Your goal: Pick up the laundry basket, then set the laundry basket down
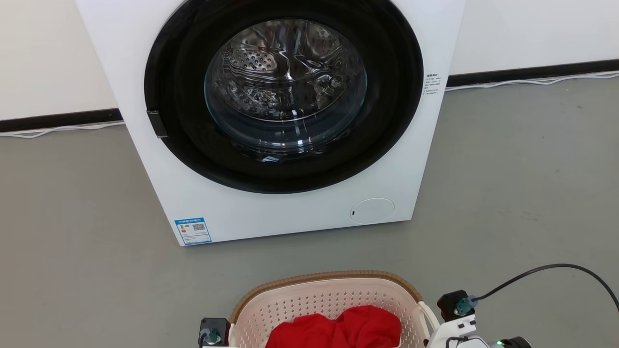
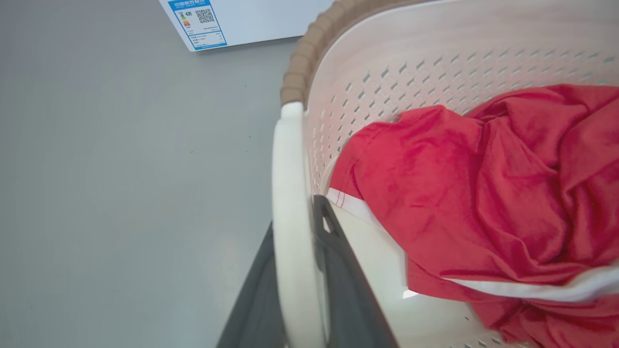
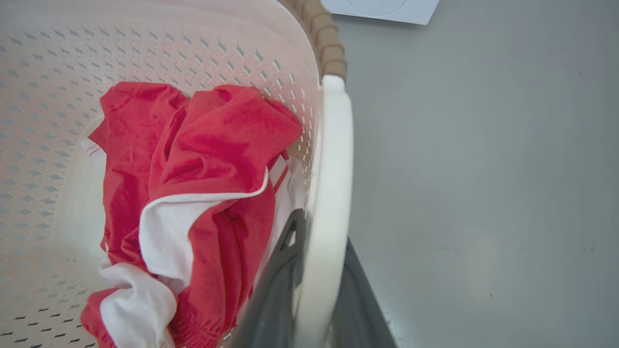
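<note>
**In front of the washing machine [image 1: 159,193], both grippers clamped on the laundry basket [image 1: 290,309]**

At the bottom middle of the head view the cream, perforated laundry basket stands squarely before the white front-loader. It is apart from the machine, with a strip of grey floor [image 1: 72,251] between them. The brown woven-look rim [image 1: 329,276] curves along the basket's far side. Inside lies a crumpled red garment [image 1: 338,331] with white trim, heaped against the far wall. Whether the basket's base touches the floor cannot be told.

In the left wrist view the left gripper [image 2: 295,217] straddles the left loop handle [image 2: 287,164]. One dark finger is inside the basket against the handle's inner face and the other is outside it, so the jaws are clenched on the handle. In the right wrist view the right gripper [image 3: 324,232] grasps the right loop handle [image 3: 333,145] the same way, one finger inside beside the garment and one outside over the floor.

The machine's round glass door [image 1: 285,82] shows the steel drum behind it. An energy label [image 1: 192,231] sits on the machine's lower left corner and a round cover [image 1: 371,210] at its lower right. A black cable [image 1: 556,267] arcs over the floor from the right arm's wrist.
</note>
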Controlling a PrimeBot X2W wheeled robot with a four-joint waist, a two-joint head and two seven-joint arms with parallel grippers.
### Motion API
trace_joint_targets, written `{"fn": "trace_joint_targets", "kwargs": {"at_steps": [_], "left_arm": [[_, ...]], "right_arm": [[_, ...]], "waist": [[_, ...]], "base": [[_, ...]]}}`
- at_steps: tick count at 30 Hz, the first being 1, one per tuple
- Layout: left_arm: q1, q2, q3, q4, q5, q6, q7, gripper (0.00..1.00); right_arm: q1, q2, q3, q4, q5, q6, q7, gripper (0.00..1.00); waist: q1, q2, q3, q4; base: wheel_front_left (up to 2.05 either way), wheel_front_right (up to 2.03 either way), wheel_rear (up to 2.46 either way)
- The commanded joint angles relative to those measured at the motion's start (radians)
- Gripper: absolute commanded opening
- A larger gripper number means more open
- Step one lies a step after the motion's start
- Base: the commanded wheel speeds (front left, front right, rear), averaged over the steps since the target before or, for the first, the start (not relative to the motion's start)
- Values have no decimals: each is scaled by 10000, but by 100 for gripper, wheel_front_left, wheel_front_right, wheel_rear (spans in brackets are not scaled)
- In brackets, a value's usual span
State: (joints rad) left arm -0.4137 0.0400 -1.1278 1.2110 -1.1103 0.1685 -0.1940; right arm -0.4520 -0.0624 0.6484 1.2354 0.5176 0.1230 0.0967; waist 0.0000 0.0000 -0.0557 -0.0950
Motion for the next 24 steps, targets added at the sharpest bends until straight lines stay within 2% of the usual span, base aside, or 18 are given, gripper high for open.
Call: {"fn": "trace_joint_targets", "kwargs": {"at_steps": [1, 24], "left_arm": [[-380, 102, 76, -165, -17, 60, -262, 0], [-569, 102, -466, -74, -480, 49, -319, 0]], "right_arm": [[-119, 122, 244, -144, 34, 77, -146, 0], [-189, 122, 469, -78, 307, 77, -233, 0]], "waist": [[0, 0, 7, -10], [0, 0, 128, -9]], "base": [[0, 0, 0], [0, 0, 0]]}}
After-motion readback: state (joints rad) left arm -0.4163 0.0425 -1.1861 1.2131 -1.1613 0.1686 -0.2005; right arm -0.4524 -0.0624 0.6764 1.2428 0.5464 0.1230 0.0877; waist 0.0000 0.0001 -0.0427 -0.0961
